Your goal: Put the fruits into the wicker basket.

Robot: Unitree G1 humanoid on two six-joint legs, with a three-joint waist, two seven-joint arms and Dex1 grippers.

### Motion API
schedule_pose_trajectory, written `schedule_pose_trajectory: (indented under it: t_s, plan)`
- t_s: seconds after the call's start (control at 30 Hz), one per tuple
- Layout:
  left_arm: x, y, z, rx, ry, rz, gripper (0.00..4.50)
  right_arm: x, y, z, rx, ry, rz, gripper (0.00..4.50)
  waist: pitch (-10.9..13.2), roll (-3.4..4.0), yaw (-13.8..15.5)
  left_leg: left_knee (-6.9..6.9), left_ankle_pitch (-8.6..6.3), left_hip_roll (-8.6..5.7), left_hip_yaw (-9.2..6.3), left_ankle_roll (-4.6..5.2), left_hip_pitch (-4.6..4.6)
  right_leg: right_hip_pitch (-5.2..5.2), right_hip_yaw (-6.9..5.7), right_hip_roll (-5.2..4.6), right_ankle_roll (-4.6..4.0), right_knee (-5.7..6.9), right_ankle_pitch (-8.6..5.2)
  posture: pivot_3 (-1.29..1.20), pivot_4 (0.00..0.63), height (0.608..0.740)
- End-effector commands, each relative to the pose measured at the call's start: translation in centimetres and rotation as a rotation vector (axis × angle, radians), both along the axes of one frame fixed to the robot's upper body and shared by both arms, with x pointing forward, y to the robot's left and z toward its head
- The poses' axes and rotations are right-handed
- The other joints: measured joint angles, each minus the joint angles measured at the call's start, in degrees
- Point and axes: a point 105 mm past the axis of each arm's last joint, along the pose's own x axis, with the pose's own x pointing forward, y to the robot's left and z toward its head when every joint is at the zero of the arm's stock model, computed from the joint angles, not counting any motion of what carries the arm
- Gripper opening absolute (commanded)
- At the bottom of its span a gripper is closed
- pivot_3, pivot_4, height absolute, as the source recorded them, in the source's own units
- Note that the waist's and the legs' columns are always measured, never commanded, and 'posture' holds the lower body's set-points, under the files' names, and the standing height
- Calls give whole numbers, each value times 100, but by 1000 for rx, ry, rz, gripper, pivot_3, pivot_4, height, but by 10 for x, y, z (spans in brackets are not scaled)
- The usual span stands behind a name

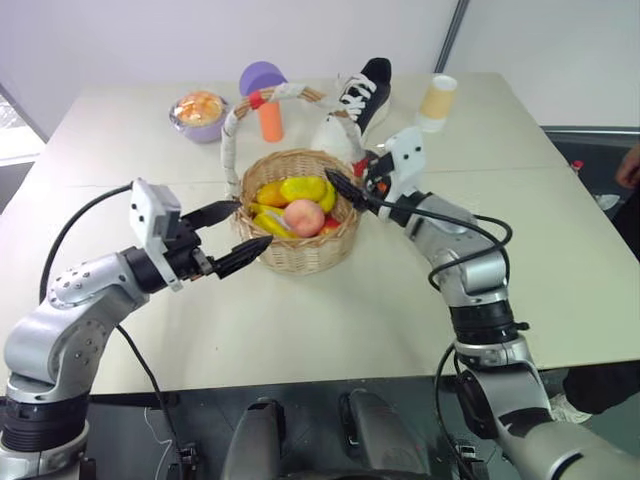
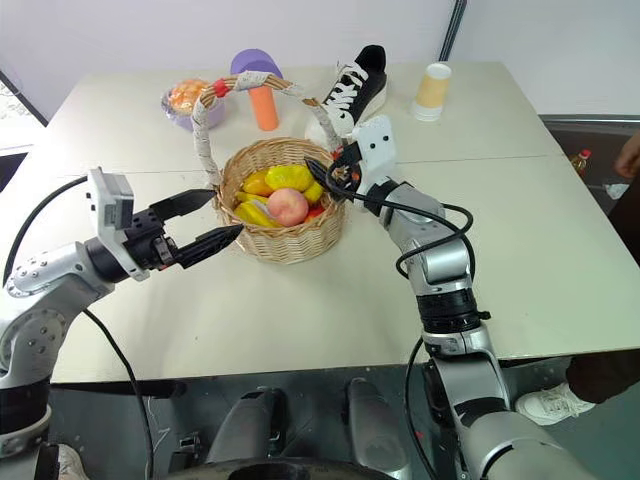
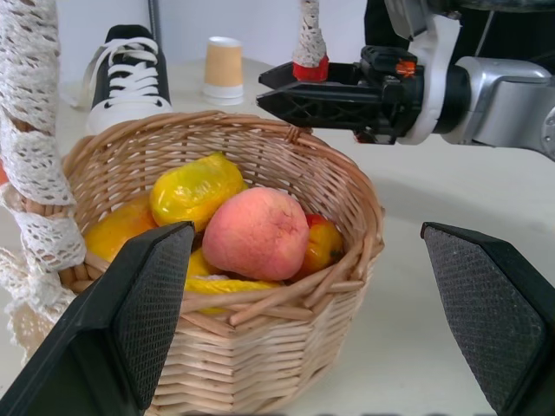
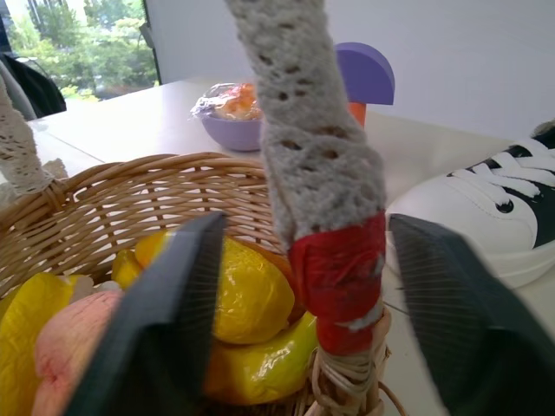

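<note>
1. Wicker basket (image 1: 300, 240) sits mid-desk (image 1: 300, 330); peach (image 1: 304, 216), lemon (image 1: 302, 188), mango (image 1: 270, 193) & bananas (image 1: 268, 224) all inside.
2. Left end effector (image 1: 232, 232) at basket's 8 o'clock, fingers wide apart, holding nothing.
3. Right end effector (image 4: 303, 286) at basket's 2 o'clock rim, fingers part-open astride handle's red band (image 4: 340, 277), not touching it.
4. Shoe (image 1: 358, 100), cup (image 1: 437, 102), purple bowl (image 1: 200, 115) toward 12 o'clock, behind basket.

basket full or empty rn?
Holding fruit. The wicker basket contains a peach, a lemon, bananas and a mango.
</note>
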Motion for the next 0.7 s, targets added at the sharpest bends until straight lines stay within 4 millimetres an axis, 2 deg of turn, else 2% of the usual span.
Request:
schedule_pose_trajectory:
  t_s: [0.03, 0.1, 0.2, 0.37, 0.43, 0.47, 0.6, 0.7]
  plan:
    - [-8, -2, 10, -9, -48, -5, 4500, -5, -4, 17, 25, -71, 8, 1004, 0, 0, -7, 0, 0, 0, 0, 0, 1, 0, 0, 0, 0, 0, 0, 0, 150, 740]
    - [-7, -3, 10, -13, -48, -6, 4500, -7, -6, 17, 20, -78, 9, 14, 0, 0, -8, 0, 0, -1, -1, 0, 2, 0, -1, 5, 0, 1, 0, 0, 150, 740]
    - [-6, -5, 11, -22, -48, -18, 4500, -10, -15, 22, -8, -121, -25, 14, 1, 2, -9, 0, 0, 0, -2, 0, 4, 0, -1, 11, 0, 2, 0, 0, 150, 740]
    - [-1, -12, 10, -31, -38, -65, 4500, -17, -70, 38, -16, -193, -214, 14, 1, 1, 37, 1, 0, -4, -4, 0, -2, 0, -2, 7, 0, -1, 0, 0, 150, 740]
    - [5, -16, 9, -32, -37, -91, 4500, -24, -112, 44, -37, -223, -358, 14, 1, 2, 61, 2, 0, -8, -2, 0, -3, 0, -1, 4, 0, -2, 0, 0, 150, 740]
    - [7, -18, 10, -33, -39, -99, 4500, -27, -127, 46, -46, -230, -407, 14, 1, 2, 84, 2, 0, -9, -2, 0, -4, 0, -2, 4, 1, -3, 0, 0, 150, 740]
    - [17, -23, 11, -40, -48, -121, 4500, -35, -204, 40, -85, -195, -710, 14, 1, 2, 104, 1, 0, -10, 6, 1, -1, 0, 2, 9, 1, -5, -1, 0, 150, 740]
    - [21, -24, 10, -40, -51, -124, 4500, -36, -238, 32, -27, -155, -856, 14, 1, 2, 39, -2, -1, -7, 11, 2, 6, 0, 10, 15, 0, -3, -1, 0, 150, 740]
